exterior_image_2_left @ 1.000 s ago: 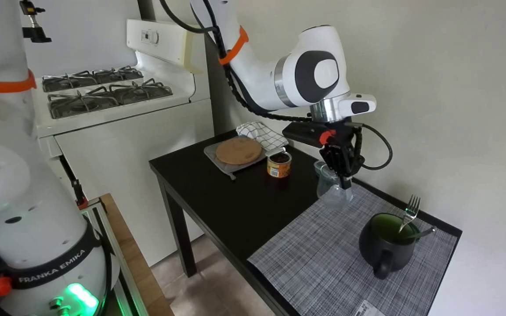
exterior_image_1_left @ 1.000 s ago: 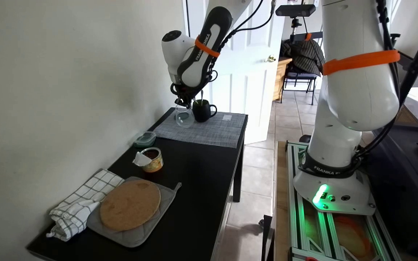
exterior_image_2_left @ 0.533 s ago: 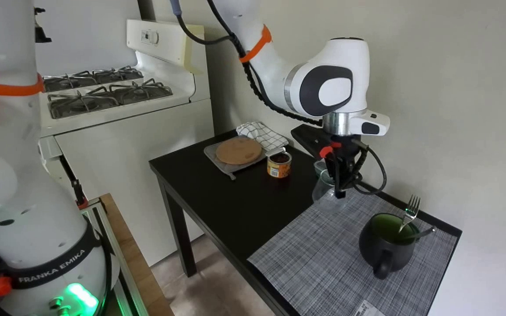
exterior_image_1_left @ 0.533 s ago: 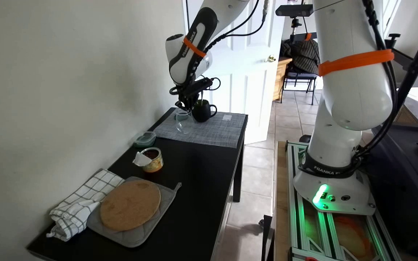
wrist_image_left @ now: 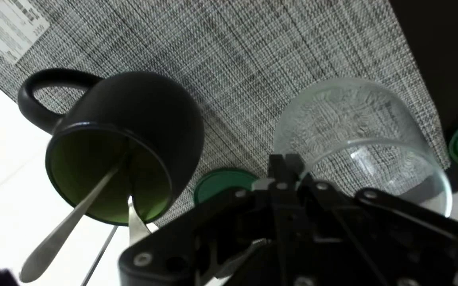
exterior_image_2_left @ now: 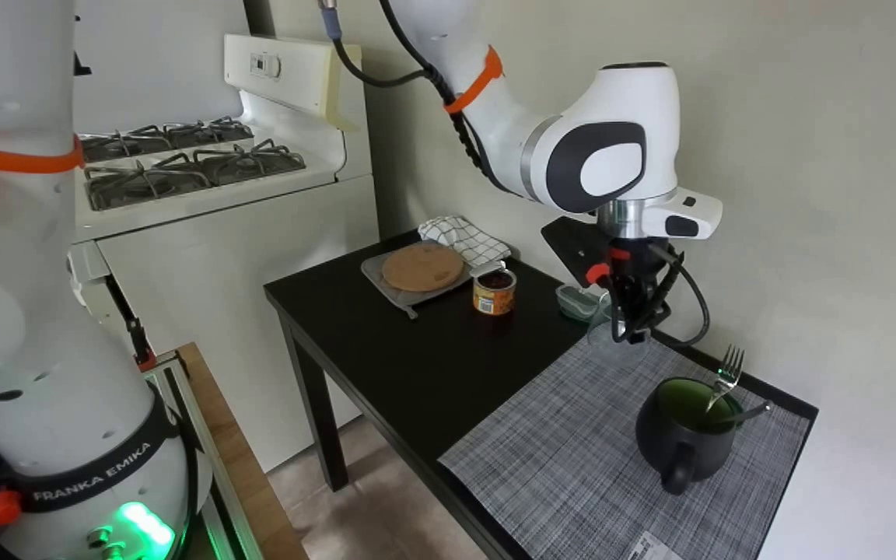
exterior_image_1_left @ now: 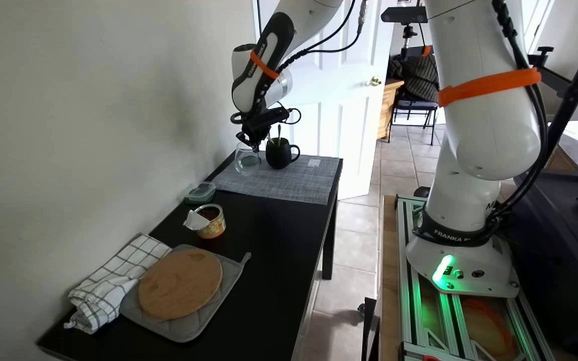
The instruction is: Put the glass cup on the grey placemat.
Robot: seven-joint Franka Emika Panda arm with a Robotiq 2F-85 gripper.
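Observation:
The glass cup is clear and rounded, and shows in both exterior views (exterior_image_1_left: pixel 245 163) (exterior_image_2_left: pixel 607 348) and in the wrist view (wrist_image_left: pixel 344 105). My gripper (wrist_image_left: pixel 286 162) is shut on its wall near the rim, one finger on each side. The gripper also shows above the table's far end in both exterior views (exterior_image_1_left: pixel 255 149) (exterior_image_2_left: pixel 636 337). The grey placemat (exterior_image_1_left: pixel 289 185) is a woven mat at that table end, also seen in an exterior view (exterior_image_2_left: pixel 557 443) and the wrist view (wrist_image_left: pixel 249 43). The cup is over its wall-side corner; I cannot tell whether its base touches.
A black mug (exterior_image_2_left: pixel 677 443) with a fork and another utensil stands on the placemat. A round green lid (wrist_image_left: pixel 219 183) lies near the mug. A green container (exterior_image_1_left: pixel 201 193), an open can (exterior_image_1_left: pixel 212 225), a tan disc (exterior_image_1_left: pixel 181 283) on a light grey mat, and a checked cloth (exterior_image_1_left: pixel 141 255) follow. A wall runs alongside.
My gripper and the glass cup have moved together over the placemat, lately toward the wall. The cup tilts differently than before. The mug and other objects have not moved.

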